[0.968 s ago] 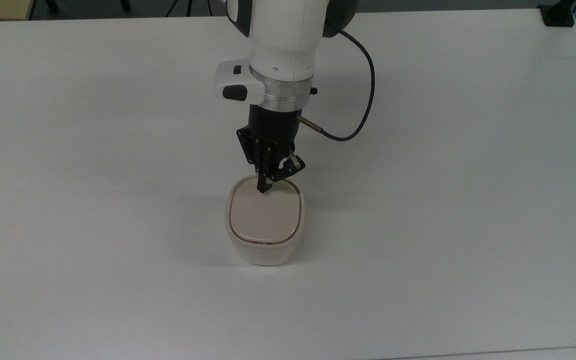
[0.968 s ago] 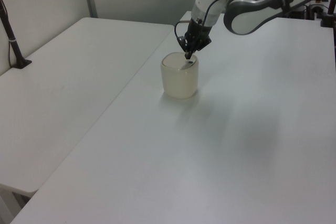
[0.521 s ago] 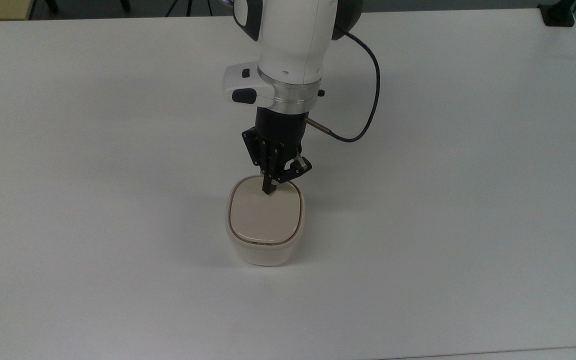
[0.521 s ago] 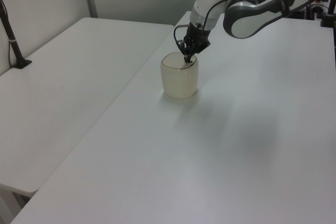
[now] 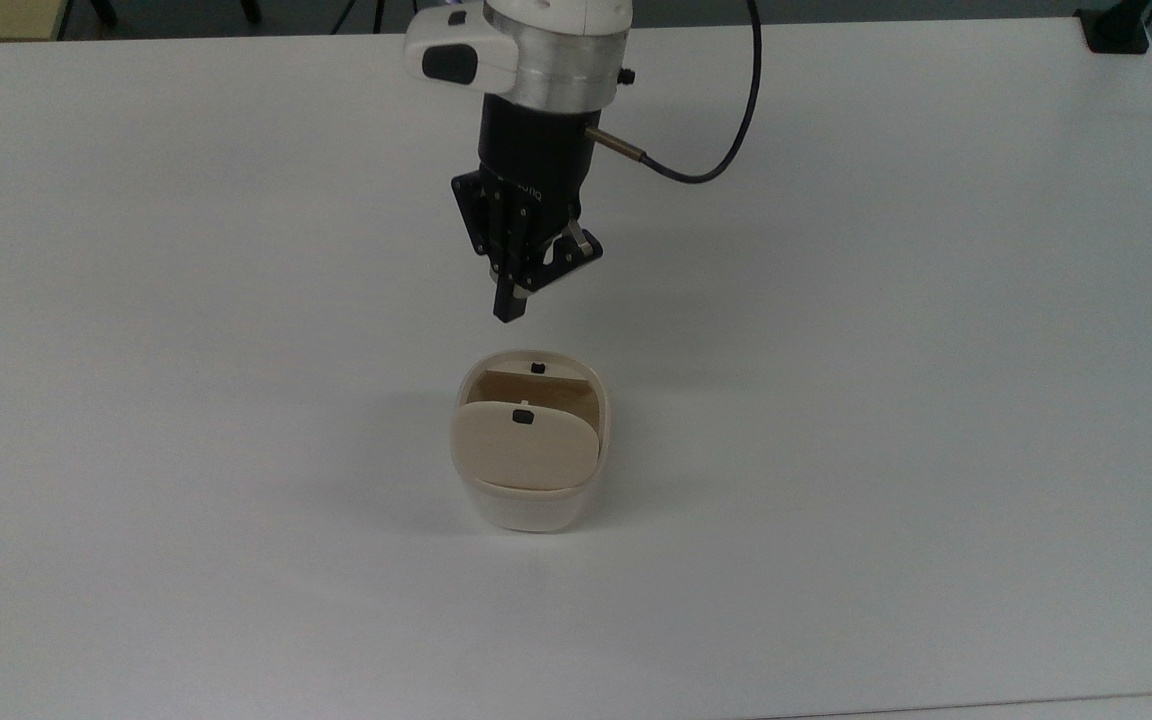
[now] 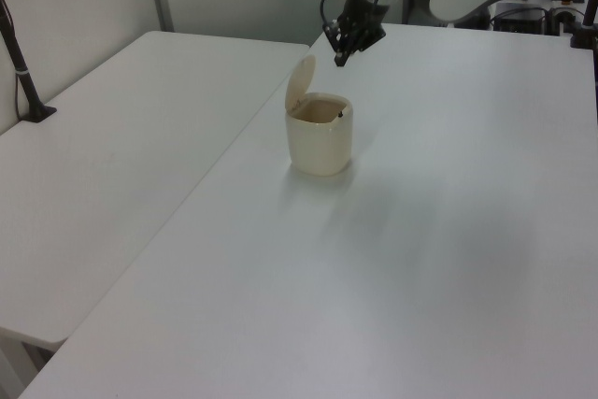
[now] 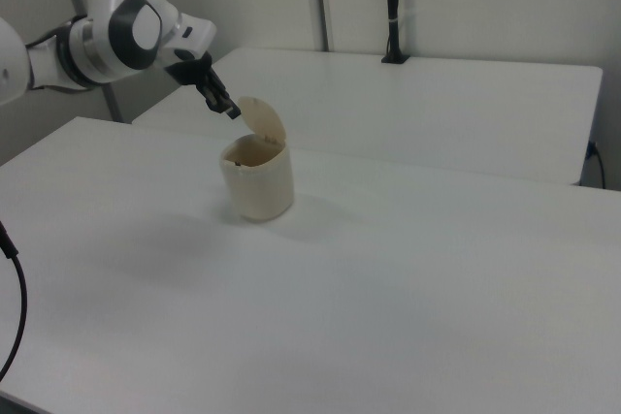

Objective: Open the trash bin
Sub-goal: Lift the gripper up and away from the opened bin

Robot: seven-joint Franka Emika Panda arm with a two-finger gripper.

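The cream-white trash bin [image 5: 533, 505] [image 6: 320, 145] [image 7: 259, 186] stands on the white table with its beige lid [image 5: 524, 445] [image 6: 300, 83] [image 7: 264, 119] swung up on its hinge, so the inside shows. A small black button [image 5: 537, 368] sits on the rim at the top view's far side. My gripper [image 5: 507, 313] [image 6: 339, 59] [image 7: 233, 112] hangs shut above and behind the bin, clear of the rim, with nothing between its fingers.
The white table [image 5: 886, 400] spreads wide around the bin. A second white table [image 6: 112, 156] adjoins it on the left view's left. A black cable [image 5: 726, 130] loops off the wrist. A black post [image 7: 390, 7] stands at the right view's back.
The gripper lifted off the bin's rim and rose up and back. The lid, flat before, has sprung open and stands upright.
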